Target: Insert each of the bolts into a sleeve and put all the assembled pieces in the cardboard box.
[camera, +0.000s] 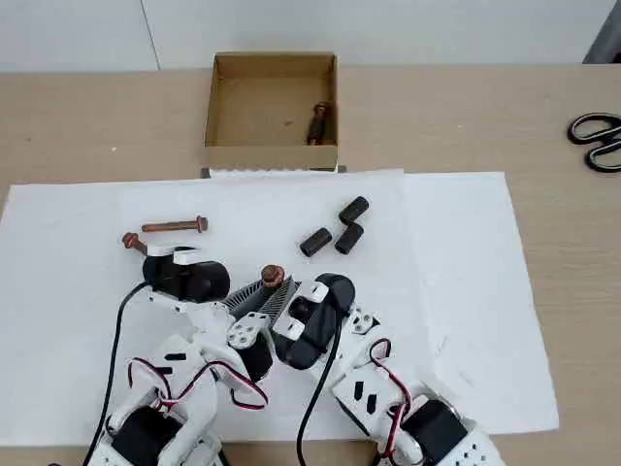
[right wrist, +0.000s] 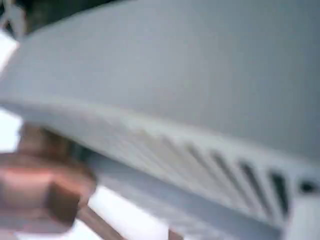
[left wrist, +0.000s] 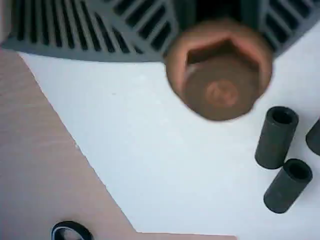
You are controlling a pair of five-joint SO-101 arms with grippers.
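Note:
A copper-coloured bolt (camera: 273,276) stands head up between the ribbed grey jaws of my left gripper (camera: 262,293), near the middle of the white paper. Close up, its hex head (left wrist: 220,75) sticks out from between those jaws. My right gripper (camera: 289,313) sits right beside it, and the bolt head (right wrist: 40,185) shows next to a ribbed grey jaw there. Three black sleeves (camera: 315,242) (camera: 349,238) (camera: 353,209) lie on the paper beyond the grippers, two of them close by (left wrist: 276,136) (left wrist: 288,185). Two loose bolts (camera: 175,226) (camera: 134,242) lie to the left.
The cardboard box (camera: 272,155) stands at the far edge of the white paper (camera: 466,291), with one assembled piece (camera: 318,123) in its right corner. Scissors (camera: 597,141) lie on the wooden table at the far right.

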